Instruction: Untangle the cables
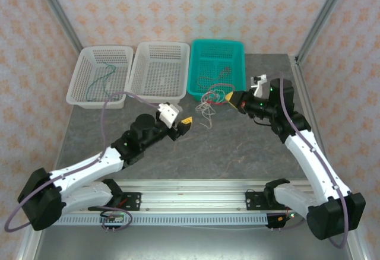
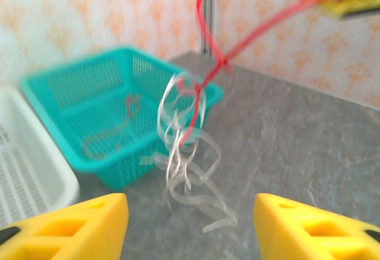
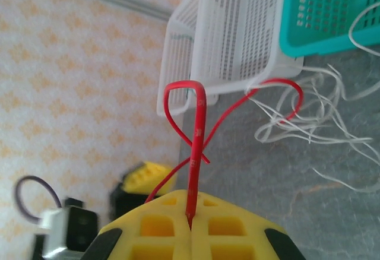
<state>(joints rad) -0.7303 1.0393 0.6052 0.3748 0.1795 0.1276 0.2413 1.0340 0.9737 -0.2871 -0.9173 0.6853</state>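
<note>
Grey stone-patterned table lies open between the two arms, with bare room in the middle and toward the near rail. Three baskets line the far edge. The left white basket sits at the far-left corner and has a thin green cable curled inside. The middle white basket stands just beside it. The left gripper hovers over the table's centre with its yellow jaws spread wide and nothing between them, apart from the tangle.

The teal basket follows, a brownish cable looped on its floor. Just in front of its near wall a white cable hangs in loose, springy coils, its lower loops clear of the table. A red cable is knotted through those coils. It rises taut to the right gripper, whose jaws are pressed together on it, a small loop standing beyond the fingertips.
</note>
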